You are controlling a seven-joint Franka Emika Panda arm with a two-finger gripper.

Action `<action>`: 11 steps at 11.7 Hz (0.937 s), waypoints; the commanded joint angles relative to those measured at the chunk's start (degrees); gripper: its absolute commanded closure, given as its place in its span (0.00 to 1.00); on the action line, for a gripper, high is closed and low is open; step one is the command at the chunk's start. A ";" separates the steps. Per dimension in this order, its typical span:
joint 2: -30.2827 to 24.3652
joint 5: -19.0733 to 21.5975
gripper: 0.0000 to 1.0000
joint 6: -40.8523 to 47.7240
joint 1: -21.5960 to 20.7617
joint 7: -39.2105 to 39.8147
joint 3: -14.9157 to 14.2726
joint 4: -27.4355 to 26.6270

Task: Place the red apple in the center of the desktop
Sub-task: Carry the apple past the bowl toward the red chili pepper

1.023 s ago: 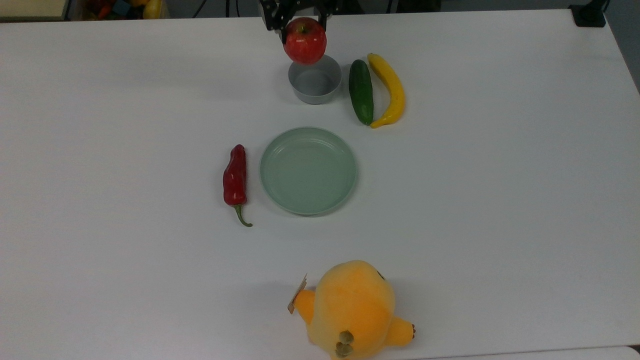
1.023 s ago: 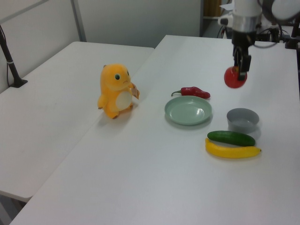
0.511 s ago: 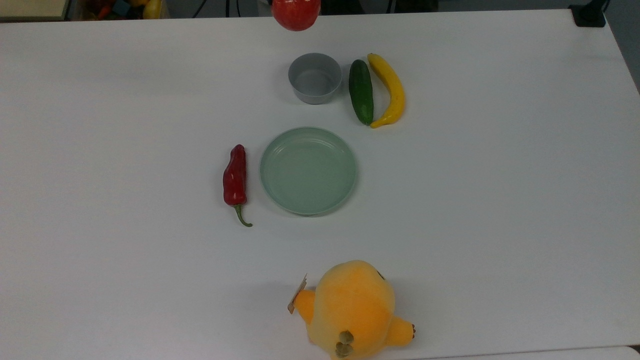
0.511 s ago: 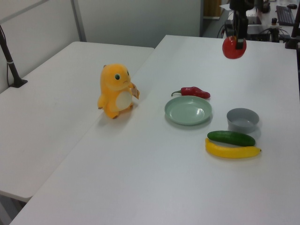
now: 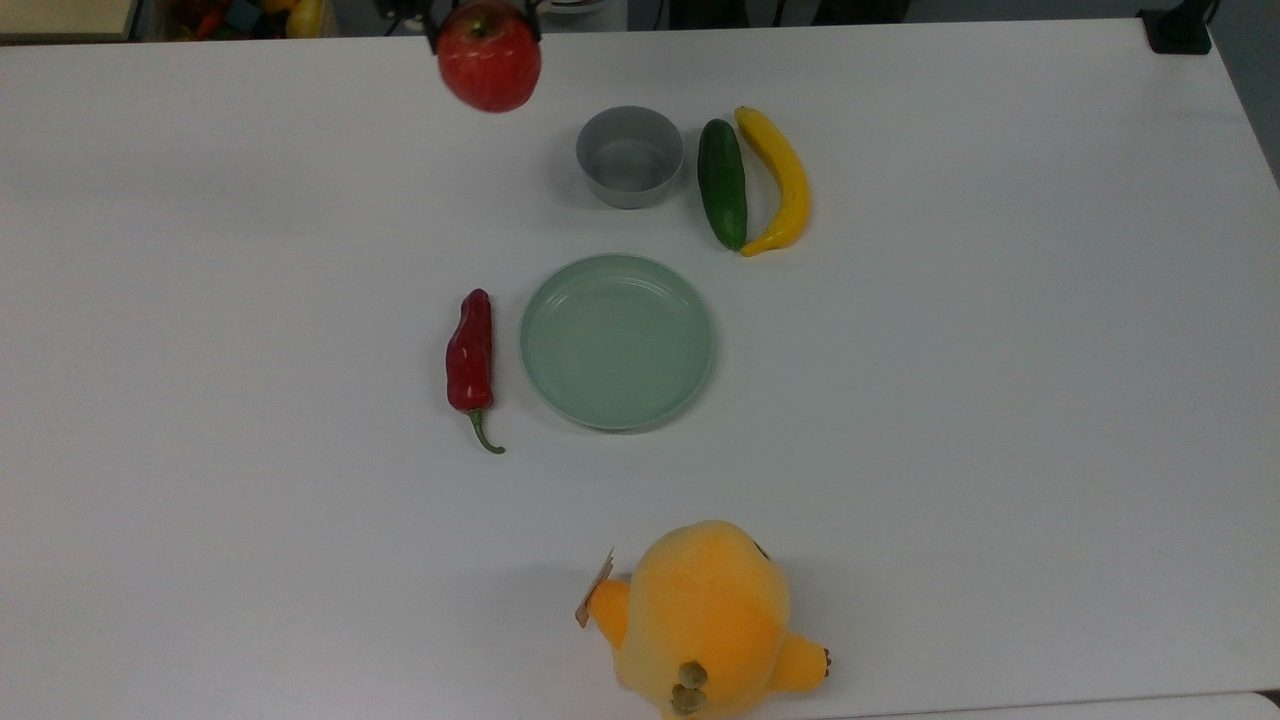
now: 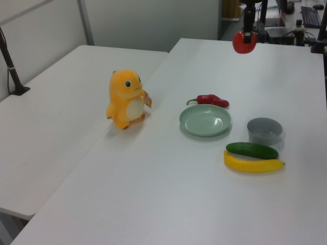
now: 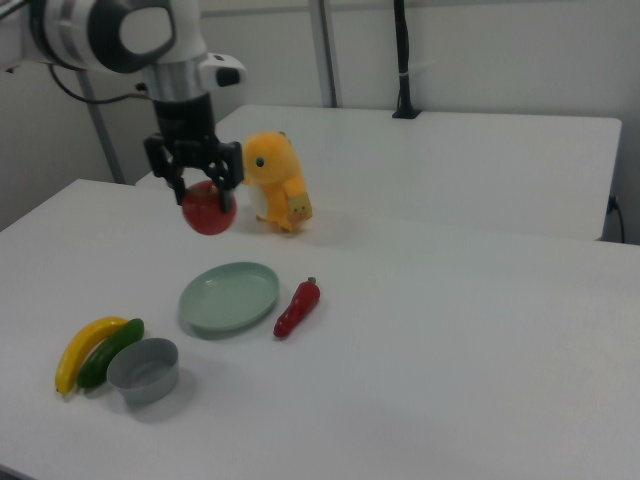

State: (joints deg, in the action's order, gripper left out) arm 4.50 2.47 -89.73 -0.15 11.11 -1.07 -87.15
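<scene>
The red apple (image 5: 488, 56) (image 6: 244, 42) (image 7: 209, 209) hangs well above the white desktop (image 5: 950, 400) (image 6: 168, 194) (image 7: 450, 350), held from above by my gripper (image 7: 207, 190), which is shut on it. In the top view the apple sits near the upper edge, left of the grey bowl (image 5: 630, 156). In the right view it floats above and behind the pale green plate (image 7: 229, 296), in front of the orange plush toy (image 7: 276, 181). In the left view a dark finger (image 6: 248, 25) overlaps the apple.
The green plate (image 5: 616, 341) lies mid-table with a red chili pepper (image 5: 471, 358) to the top view's left. A cucumber (image 5: 722, 196) and banana (image 5: 781, 180) lie beside the bowl. The plush toy (image 5: 703, 618) stands at the top view's bottom edge.
The apple has risen off the grey bowl's area and then swung toward the top view's left, still held by my gripper. Nothing on the table moved.
</scene>
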 commanded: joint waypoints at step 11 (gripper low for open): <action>21.86 1.04 0.89 -23.18 5.77 3.30 -5.09 4.02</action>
State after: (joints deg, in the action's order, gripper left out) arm 24.98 2.46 -107.76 5.63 12.64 -6.01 -81.66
